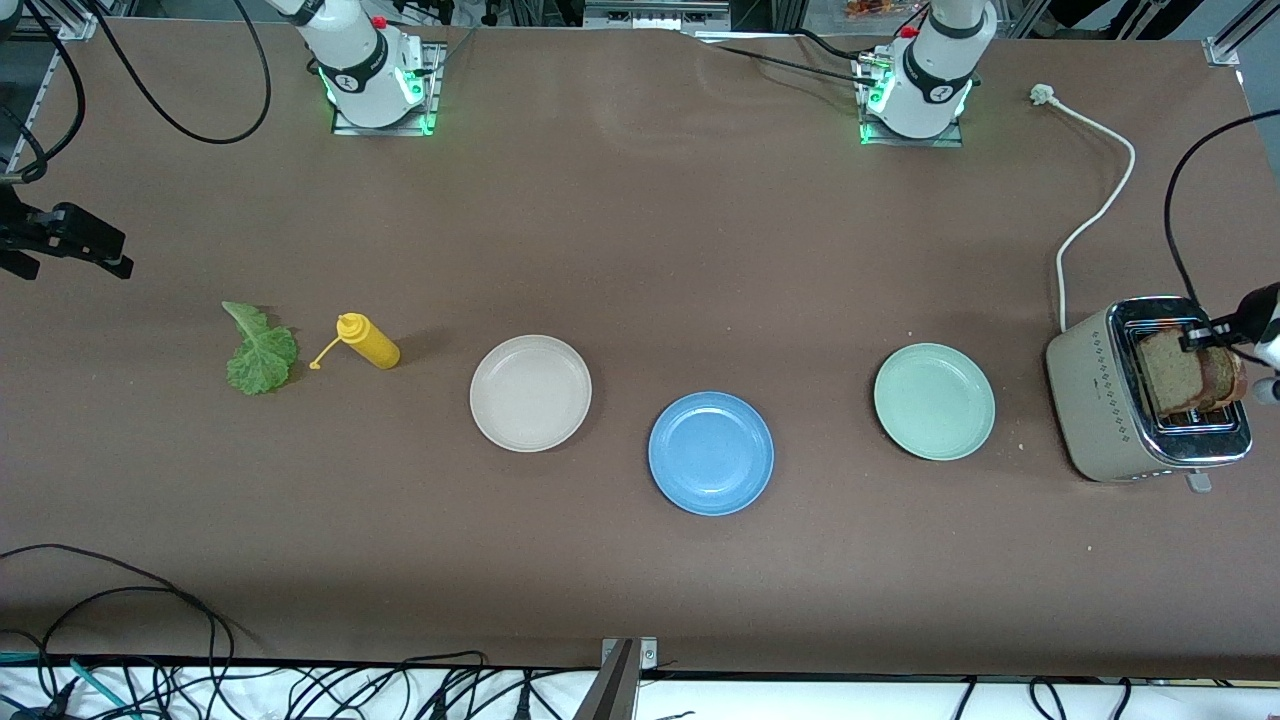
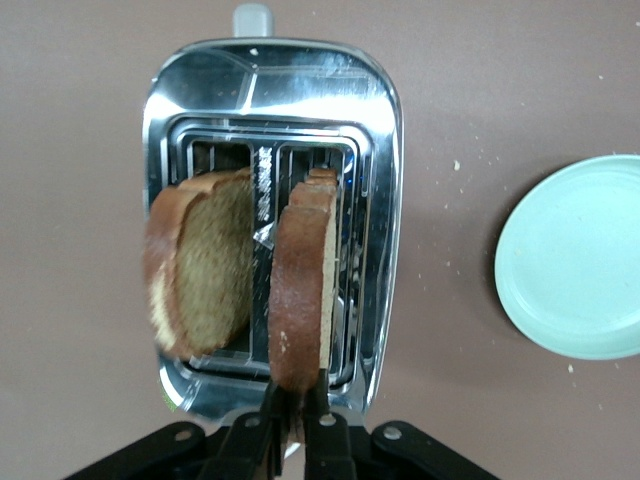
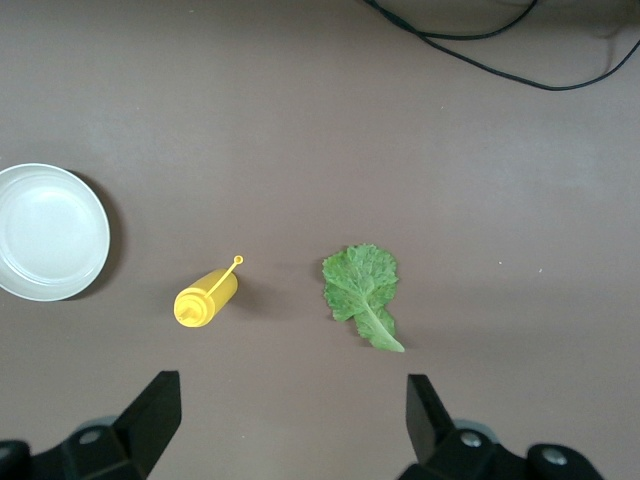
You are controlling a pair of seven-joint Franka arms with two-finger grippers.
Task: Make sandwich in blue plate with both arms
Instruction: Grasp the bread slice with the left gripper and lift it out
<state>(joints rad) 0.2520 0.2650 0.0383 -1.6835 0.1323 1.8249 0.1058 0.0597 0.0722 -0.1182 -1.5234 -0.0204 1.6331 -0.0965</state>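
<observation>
Two slices of brown bread stand in the slots of a beige toaster (image 1: 1110,400) at the left arm's end of the surface. The left end effector (image 2: 296,425) is over the toaster with its fingers pressed onto the top crust of one bread slice (image 2: 300,290), pinching it. The other bread slice (image 2: 200,265) leans in the neighbouring slot, apart from the fingers. Whether the pinched slice has left its slot at all is hard to tell from these views.

The blue plate (image 1: 711,453) sits near the middle of the surface, nearer the front camera than its neighbours. A pale green plate (image 1: 934,401) lies between it and the toaster, and a cream-white plate (image 1: 530,392) lies beside it toward the right arm's end. Nothing rests on any of the three plates.

The lettuce leaf (image 1: 260,352) lies flat toward the right arm's end, just beside a yellow squeeze bottle (image 1: 369,341) that lies on its side between the leaf and the cream-white plate. The right end effector (image 3: 290,420) hangs over the surface by the lettuce and bottle, its fingers spread wide and holding nothing. A white power cord (image 1: 1095,215) runs from the toaster toward the left arm's base.
</observation>
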